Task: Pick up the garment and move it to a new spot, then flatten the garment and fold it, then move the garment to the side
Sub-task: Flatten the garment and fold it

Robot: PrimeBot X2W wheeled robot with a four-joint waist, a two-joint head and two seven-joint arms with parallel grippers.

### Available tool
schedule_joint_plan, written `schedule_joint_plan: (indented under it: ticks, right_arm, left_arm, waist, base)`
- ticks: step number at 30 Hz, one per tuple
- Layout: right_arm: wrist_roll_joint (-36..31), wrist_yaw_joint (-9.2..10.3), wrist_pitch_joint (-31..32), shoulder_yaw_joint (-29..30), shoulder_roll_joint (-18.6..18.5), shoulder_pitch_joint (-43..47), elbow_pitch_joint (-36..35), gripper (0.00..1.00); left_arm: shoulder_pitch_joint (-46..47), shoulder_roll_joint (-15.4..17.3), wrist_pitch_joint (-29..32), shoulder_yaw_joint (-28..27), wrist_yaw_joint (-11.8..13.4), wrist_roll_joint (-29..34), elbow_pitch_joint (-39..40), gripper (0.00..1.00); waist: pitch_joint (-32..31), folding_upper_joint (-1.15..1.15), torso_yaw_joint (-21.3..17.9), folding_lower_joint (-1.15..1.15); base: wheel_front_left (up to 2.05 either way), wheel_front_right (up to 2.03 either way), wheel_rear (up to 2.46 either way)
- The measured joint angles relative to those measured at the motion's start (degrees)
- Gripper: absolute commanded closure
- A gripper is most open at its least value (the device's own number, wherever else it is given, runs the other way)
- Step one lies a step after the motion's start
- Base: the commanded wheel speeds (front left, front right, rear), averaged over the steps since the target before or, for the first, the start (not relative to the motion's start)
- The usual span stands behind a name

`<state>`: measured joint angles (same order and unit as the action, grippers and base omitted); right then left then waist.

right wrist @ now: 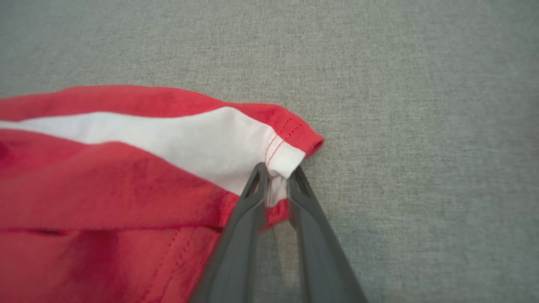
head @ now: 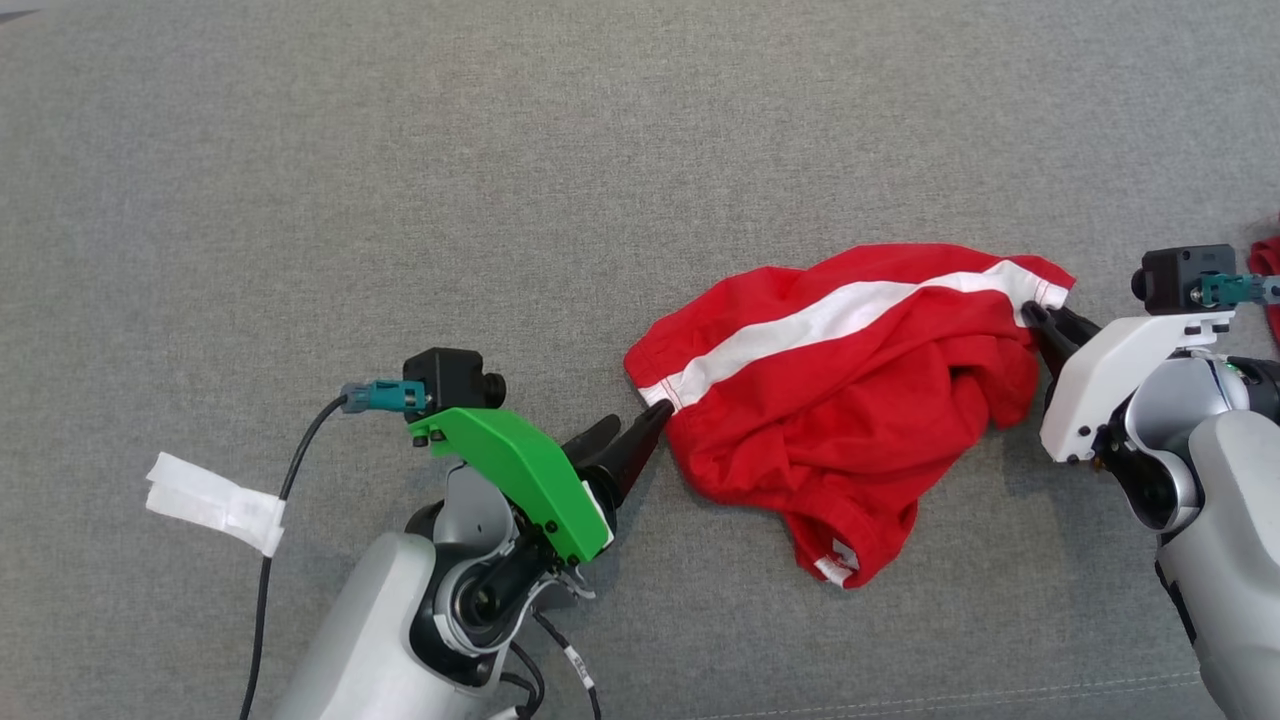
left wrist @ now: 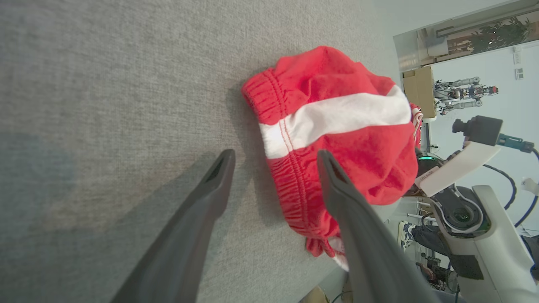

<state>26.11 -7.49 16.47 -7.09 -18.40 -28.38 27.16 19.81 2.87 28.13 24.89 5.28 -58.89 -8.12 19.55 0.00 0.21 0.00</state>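
Shorts (head: 840, 390), red with a white stripe, are crumpled on the grey cloth (head: 300, 200). Their hem corner (right wrist: 290, 158) is pinched by the nearly closed right gripper (right wrist: 278, 176); the left gripper (left wrist: 276, 155) is wide open, empty, at the waistband (left wrist: 290, 189), which should be gripped before lifting.

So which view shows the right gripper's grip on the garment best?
Right wrist view: the right gripper is closed on the white-striped hem corner of the garment, close up. Head view shows that contact small, at the garment's right edge. Left wrist view hides it behind the garment.
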Motion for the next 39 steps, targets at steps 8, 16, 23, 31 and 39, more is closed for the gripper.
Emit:
schedule_joint_plan:
  ticks: [8, 16, 23, 31, 39]
  right_arm:
    - [0.04, -0.01, -0.99, -0.44, -0.19, -0.36, 0.8, 0.95]
    - [0.56, -0.02, -1.2, -0.79, -0.47, -0.46, 1.0, 0.98]
    - [0.81, -0.01, -1.19, -1.96, -0.24, -1.34, 0.85, 1.0]
    - [2.85, -0.01, -2.02, -3.5, 0.07, -1.59, -0.74, 1.0]
    - [21.43, 0.0, 5.41, -1.1, -5.09, -3.16, -15.13, 1.0]
  left_arm:
    - [0.79, -0.01, -0.99, 0.76, -0.48, -1.18, -1.41, 0.0]
    - [1.09, -0.01, -1.16, 1.38, -0.49, -3.1, -1.13, 0.0]
    - [2.48, -0.01, -2.35, 2.35, -0.14, -3.05, -3.39, 0.0]
    - [5.84, 0.27, -4.85, 3.55, -3.11, -2.47, -6.56, 1.0]
    - [9.21, 7.47, 2.46, -2.04, -2.72, -7.31, 12.89, 1.0]
  waist:
    - [0.12, 0.0, 0.02, 0.0]
    - [0.1, 0.0, -0.26, 0.0]
    - [0.38, 0.0, -1.39, 0.0]
    - [0.12, 0.0, -3.1, 0.0]
    - [-1.66, 0.0, -2.97, 0.0]
  base:
    - [0.0, 0.0, 0.0]
    - [0.0, 0.0, 0.0]
    - [0.0, 0.0, 0.0]
    - [0.0, 0.0, 0.0]
    - [0.0, 0.0, 0.0]
